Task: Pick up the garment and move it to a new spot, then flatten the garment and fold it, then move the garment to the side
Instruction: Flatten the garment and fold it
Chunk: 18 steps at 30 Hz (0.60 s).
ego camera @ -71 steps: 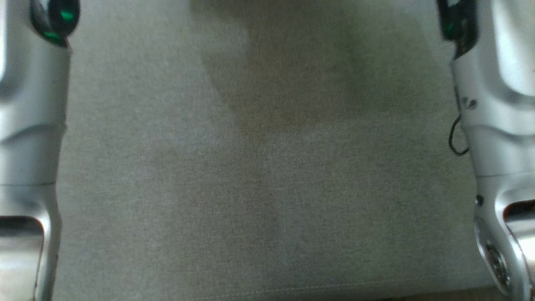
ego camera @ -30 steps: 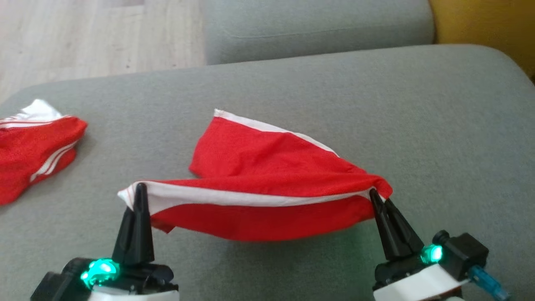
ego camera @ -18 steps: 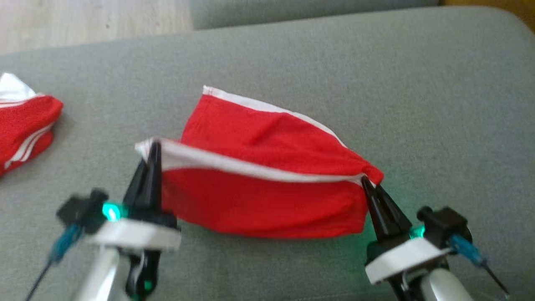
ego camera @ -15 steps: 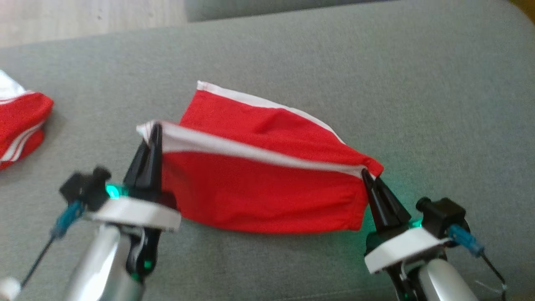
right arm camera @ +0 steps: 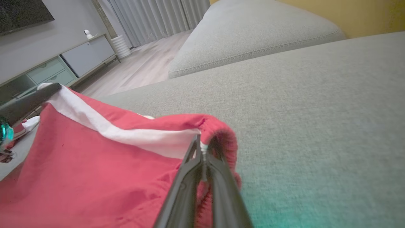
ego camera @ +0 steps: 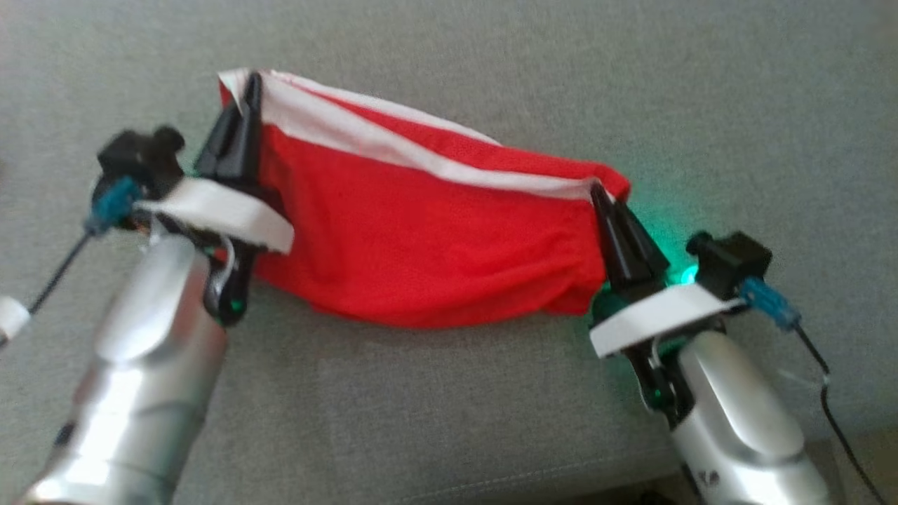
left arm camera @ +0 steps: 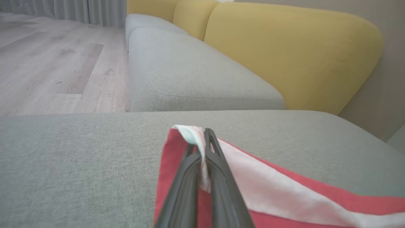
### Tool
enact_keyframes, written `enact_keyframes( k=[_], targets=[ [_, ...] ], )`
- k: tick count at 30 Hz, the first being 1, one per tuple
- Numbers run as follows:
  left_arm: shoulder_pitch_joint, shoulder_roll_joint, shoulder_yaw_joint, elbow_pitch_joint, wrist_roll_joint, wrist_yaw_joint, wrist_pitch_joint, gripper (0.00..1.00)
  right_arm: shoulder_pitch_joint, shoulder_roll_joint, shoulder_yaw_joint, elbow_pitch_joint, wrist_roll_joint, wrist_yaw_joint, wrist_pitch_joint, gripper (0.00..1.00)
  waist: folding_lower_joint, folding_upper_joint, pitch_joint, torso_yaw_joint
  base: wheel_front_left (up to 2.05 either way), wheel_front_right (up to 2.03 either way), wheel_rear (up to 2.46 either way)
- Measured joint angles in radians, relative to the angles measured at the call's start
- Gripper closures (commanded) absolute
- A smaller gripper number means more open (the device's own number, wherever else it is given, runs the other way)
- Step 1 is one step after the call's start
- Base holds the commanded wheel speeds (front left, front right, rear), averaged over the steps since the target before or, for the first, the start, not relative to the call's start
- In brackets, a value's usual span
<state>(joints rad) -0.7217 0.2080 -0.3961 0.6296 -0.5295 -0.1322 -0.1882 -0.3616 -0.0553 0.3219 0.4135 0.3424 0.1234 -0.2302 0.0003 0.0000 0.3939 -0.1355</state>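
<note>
At the upper left of the head view, the left gripper [ego camera: 250,88] is clamped on one end of the white waistband of the red fabric garment with a white band [ego camera: 435,231]. The left wrist view confirms it: that gripper [left arm camera: 201,142] has its 2 dark fingers together with the white edge pinched between them. From there the band runs a little slack, down and to the right across the middle of the frame, and the red cloth hangs below it over the grey fabric sofa seat [ego camera: 491,407]. Whether the lower hem touches the seat is hard to tell. At centre right, the right gripper [ego camera: 598,191] is closed on the other end of the band, and in the right wrist view its fingers [right arm camera: 190,186] meet on the bunched red and white corner. This looks like the 1st step, the carry to a new spot, with flattening not yet begun. The next move probably calls for both grippers to open and let go of the band.
</note>
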Motion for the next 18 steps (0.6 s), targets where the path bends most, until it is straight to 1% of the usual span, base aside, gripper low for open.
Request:
enact_keyframes(
  k=[2, 5, 6, 7, 8, 9, 10, 15, 18],
  targets=[
    [-0.02, 0.001, -0.002, 0.026, 0.0, 0.0, -0.002, 1.0, -0.016, 0.0, 0.004, 0.01, 0.001, 0.0, 0.0, 1.0, 0.0, 0.0, 0.01, -0.004, 0.0, 0.0, 0.0],
    [-0.061, 0.0, -0.011, 0.109, 0.0, 0.0, 0.002, 1.0, -0.049, 0.0, 0.018, 0.038, 0.004, 0.0, -0.006, 1.0, -0.0001, 0.0, 0.028, -0.015, 0.0, 0.0, 0.0],
    [-0.069, -0.002, -0.014, 0.133, 0.0, 0.0, 0.004, 1.0, -0.054, 0.0, 0.023, 0.046, 0.009, 0.0, -0.009, 0.93, -0.0001, 0.0, 0.03, -0.017, 0.0, 0.0, 0.0],
    [-0.076, -0.003, -0.02, 0.155, 0.0, 0.0, 0.007, 1.0, -0.058, 0.0, 0.024, 0.053, 0.01, 0.0, -0.009, 0.84, -0.0002, 0.0, 0.03, -0.018, 0.0, 0.0, 0.0],
    [-0.082, -0.006, -0.022, 0.175, 0.0, 0.0, 0.007, 0.71, -0.06, 0.0, 0.025, 0.058, 0.01, 0.0, -0.01, 0.66, -0.0002, 0.0, 0.029, -0.018, 0.0, 0.0, 0.0],
    [-0.087, -0.009, -0.023, 0.192, 0.0, 0.0, 0.007, 0.51, -0.06, 0.0, 0.025, 0.063, 0.011, 0.0, -0.011, 0.2, -0.0003, 0.0, 0.027, -0.019, 0.0, 0.0, 0.0],
    [-0.094, -0.013, -0.025, 0.208, 0.0, 0.0, 0.006, 0.0, -0.06, 0.0, 0.024, 0.069, 0.015, 0.0, -0.011, 0.0, -0.0003, 0.0, 0.025, -0.018, 0.0, 0.0, 0.0],
    [-0.113, -0.032, -0.065, 0.227, -0.003, 0.0, -0.016, 0.0, -0.059, 0.0, 0.002, 0.08, 0.017, 0.0, -0.018, 0.0, -0.0003, 0.0, 0.008, -0.012, 0.0, 0.0, 0.0],
    [-0.113, -0.034, -0.102, 0.221, -0.028, 0.0, -0.025, 0.0, -0.055, 0.0, -0.017, 0.079, 0.007, 0.0, -0.018, 0.0, -0.0004, 0.0, -0.008, -0.004, 0.0, 0.0, 0.0]
  ],
)
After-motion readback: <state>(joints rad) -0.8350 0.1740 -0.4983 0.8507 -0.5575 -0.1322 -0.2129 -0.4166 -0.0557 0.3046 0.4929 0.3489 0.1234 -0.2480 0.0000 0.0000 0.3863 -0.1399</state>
